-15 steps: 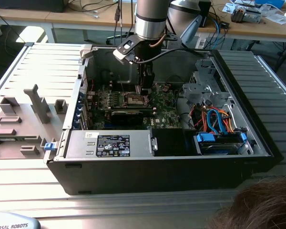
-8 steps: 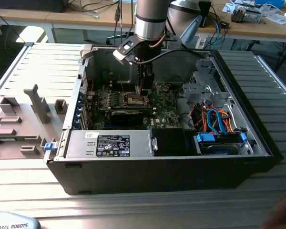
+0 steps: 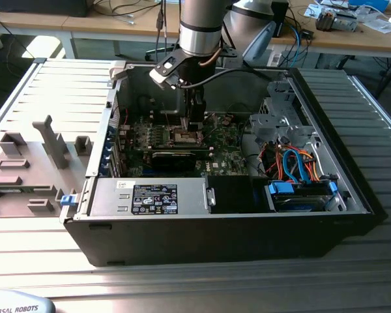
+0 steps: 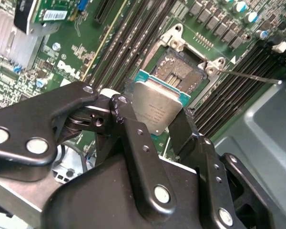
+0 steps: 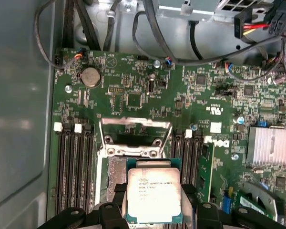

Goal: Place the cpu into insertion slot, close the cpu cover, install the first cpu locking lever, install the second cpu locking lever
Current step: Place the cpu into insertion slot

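An open case lies on a grey slatted table, and behind it stand wooden desks with cables on them. The arm reaches down into the case. The gripper grips the cpu by two opposite edges, its fingers only as far apart as the chip is wide. The cpu is over the slot on the green board; if they touch, I cannot tell. The cover stands raised at one side of the slot

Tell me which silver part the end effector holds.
The cpu, the flat printed square clamped in the end effector, by the insertion slot; the cpu cover and finned heatsink sit untouched.
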Action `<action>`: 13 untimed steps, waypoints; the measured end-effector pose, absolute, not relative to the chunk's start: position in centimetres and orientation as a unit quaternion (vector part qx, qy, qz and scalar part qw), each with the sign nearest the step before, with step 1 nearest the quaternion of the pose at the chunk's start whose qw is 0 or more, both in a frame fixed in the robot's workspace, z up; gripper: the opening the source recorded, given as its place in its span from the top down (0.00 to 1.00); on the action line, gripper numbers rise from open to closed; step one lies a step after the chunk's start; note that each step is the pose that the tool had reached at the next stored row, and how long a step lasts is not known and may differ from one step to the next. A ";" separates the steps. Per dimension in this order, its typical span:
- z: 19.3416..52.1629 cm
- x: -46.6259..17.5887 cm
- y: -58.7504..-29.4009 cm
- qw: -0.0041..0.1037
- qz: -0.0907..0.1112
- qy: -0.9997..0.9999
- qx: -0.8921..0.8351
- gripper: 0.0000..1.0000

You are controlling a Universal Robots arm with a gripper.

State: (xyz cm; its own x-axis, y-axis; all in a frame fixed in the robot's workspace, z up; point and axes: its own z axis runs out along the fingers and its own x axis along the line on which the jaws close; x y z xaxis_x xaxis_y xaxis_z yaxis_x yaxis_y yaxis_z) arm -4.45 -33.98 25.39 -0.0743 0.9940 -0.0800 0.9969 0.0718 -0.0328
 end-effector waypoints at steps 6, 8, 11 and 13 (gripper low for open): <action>24.6 -4.9 -33.6 0.016 -0.037 0.728 0.685 0.46; 24.2 -5.0 -33.4 0.016 -0.037 0.727 0.686 0.46; 23.5 -5.1 -33.2 0.016 -0.037 0.726 0.687 0.46; 23.1 -5.3 -33.1 0.016 -0.037 0.726 0.687 0.46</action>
State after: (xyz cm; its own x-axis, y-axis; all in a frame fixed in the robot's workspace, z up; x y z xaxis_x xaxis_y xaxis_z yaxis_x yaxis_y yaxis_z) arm -5.28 -33.13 23.13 -0.0555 0.9957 -0.0735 0.9981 0.0533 -0.0323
